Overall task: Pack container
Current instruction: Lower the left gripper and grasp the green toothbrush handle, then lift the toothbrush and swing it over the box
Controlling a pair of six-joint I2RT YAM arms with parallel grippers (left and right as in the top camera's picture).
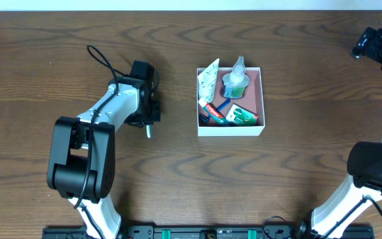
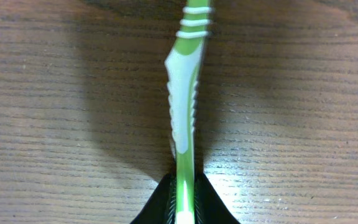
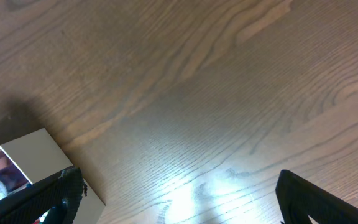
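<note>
"The container [image 1: 231,128]: where is it placed?"

"It is set near the middle of the desk [image 1: 297,179], between the two arms. Its white walls are squared to the desk's edges and part of its pink floor is shown."

"Which hand is better placed for it?"

"The left hand [image 1: 148,118] is found near it. The container lies to that hand's right, with bare desk between. The right hand [image 3: 178,198] is held well apart at the far right corner, spread wide with nothing in it. Only a corner of the container is caught in its view."

"What is held by the left?"

"A green-and-white toothbrush [image 2: 183,93] is pinched at its thin part between closed fingers [image 2: 213,208], with the ribbed grip stretched out ahead. Its long axis is judged to run near-to-far, roughly parallel to the container's left wall. A carry to the right would be called for, and probably a slanted lay, since the floor is crowded. Whether the toothbrush is lifted off the desk cannot be told."

"What is packed so far?"

"A clear bottle [image 1: 235,78] is stood at the far wall and a white sachet [image 1: 209,79] is leaned on the left wall. A red tube [image 1: 212,109] and a green packet [image 1: 241,116] are laid by the near wall."

"Can any writing be read?"

"Pale lettering is seen on the red tube, and Colgate can be read. No brand is made out on the toothbrush."
</note>
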